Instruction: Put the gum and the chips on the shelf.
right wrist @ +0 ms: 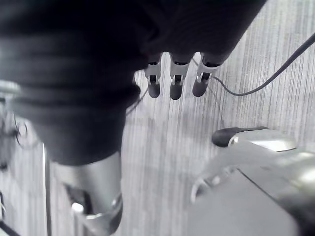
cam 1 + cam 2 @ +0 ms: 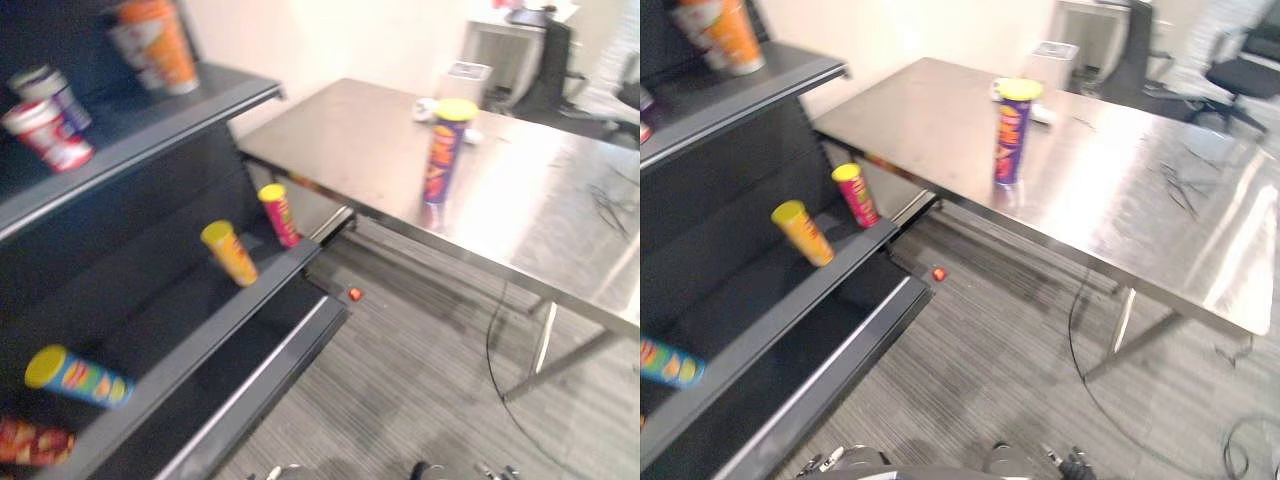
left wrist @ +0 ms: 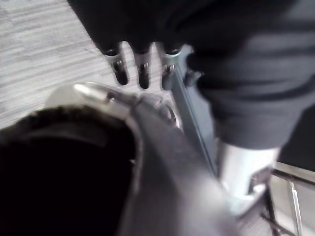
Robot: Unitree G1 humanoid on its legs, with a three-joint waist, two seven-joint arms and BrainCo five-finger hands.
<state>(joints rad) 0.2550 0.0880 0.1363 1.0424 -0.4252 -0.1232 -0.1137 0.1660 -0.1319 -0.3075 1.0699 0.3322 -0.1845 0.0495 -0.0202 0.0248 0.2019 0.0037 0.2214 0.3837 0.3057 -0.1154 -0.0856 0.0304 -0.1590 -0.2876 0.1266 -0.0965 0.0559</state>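
Black shelf [image 2: 160, 120] holds cans [image 2: 231, 254], probably chips; purple can [image 2: 443, 150] on table [image 2: 560, 220].

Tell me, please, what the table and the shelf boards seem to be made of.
The table looks like stainless steel, brushed and glossy: it glares under the light and mirrors the purple chips can standing on it. The shelf boards are dark and matte, probably painted metal, though laminate cannot be ruled out; their front edges catch a thin pale sheen.

Four yellow-lidded tubes [image 2: 441, 150], one table [image 2: 560, 210], one shelf unit [image 2: 160, 125].
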